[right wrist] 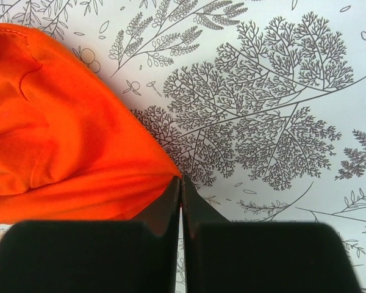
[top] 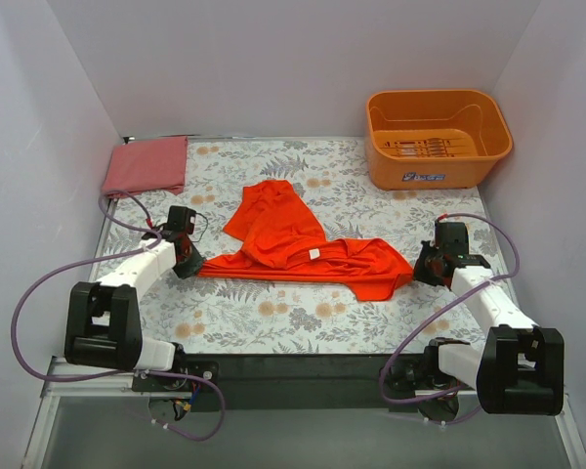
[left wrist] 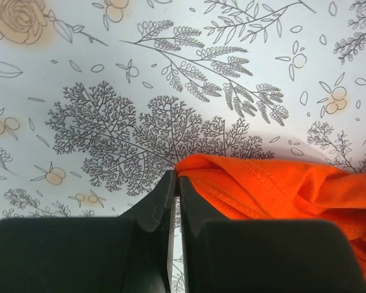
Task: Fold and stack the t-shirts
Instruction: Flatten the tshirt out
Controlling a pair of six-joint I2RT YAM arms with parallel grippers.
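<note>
The vivid orange-red t-shirt (top: 298,244) lies crumpled and stretched sideways across the middle of the floral cloth. My left gripper (top: 191,262) is shut on its left end, pinching the cloth tip (left wrist: 189,165) between the fingers. My right gripper (top: 420,269) is shut on its right end, where the cloth (right wrist: 79,152) runs to a point at the fingertips. The duller pinkish-red t-shirt (top: 145,166) lies as a folded rectangle at the back left, apart from both grippers.
A rigid orange plastic tub (top: 437,137) stands at the back right. White walls close in the table at the back and both sides. Purple cables loop beside each arm.
</note>
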